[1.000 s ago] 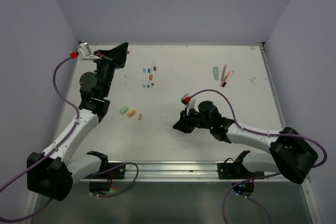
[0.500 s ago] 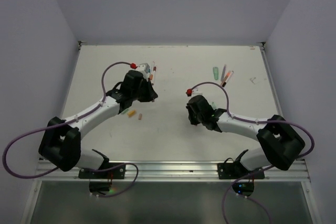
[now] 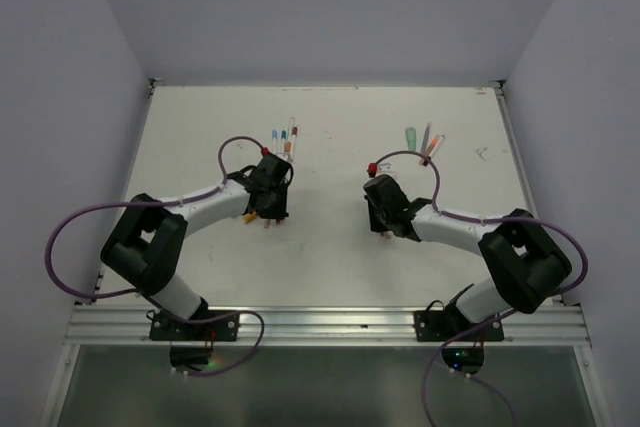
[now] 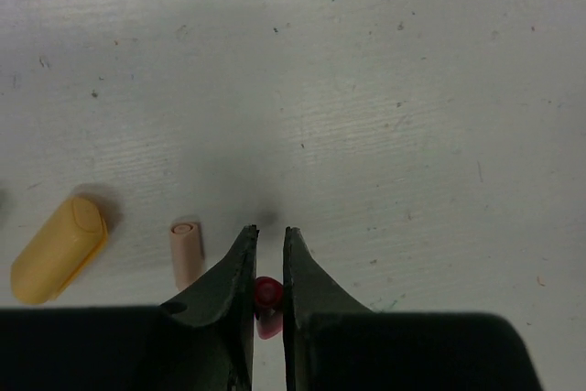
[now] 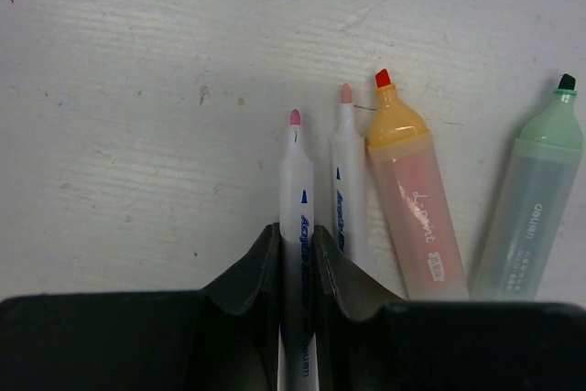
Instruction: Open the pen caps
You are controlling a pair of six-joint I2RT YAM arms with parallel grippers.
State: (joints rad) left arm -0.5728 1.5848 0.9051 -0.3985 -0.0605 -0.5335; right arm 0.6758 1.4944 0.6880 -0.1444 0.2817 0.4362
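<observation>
White table (image 4: 385,89) | left fingers (image 4: 236,281) pinch red cap (image 4: 266,294) | right fingers (image 5: 258,281) pinch pink-tipped pen (image 5: 296,180) | pens (image 5: 417,217): more than four

Right wrist view: four uncapped pens, tips toward 12 o'clock. White pink-tipped pen (image 5: 296,194) is pinched between the jaws. At its 3 o'clock, in order: white pen (image 5: 346,180), orange highlighter (image 5: 410,208), pale green highlighter (image 5: 534,217).

Left wrist view: red cap (image 4: 266,296) between the jaws. Pink cap (image 4: 186,254) and yellow-orange cap (image 4: 55,249) lie loose at its 9 o'clock.
</observation>
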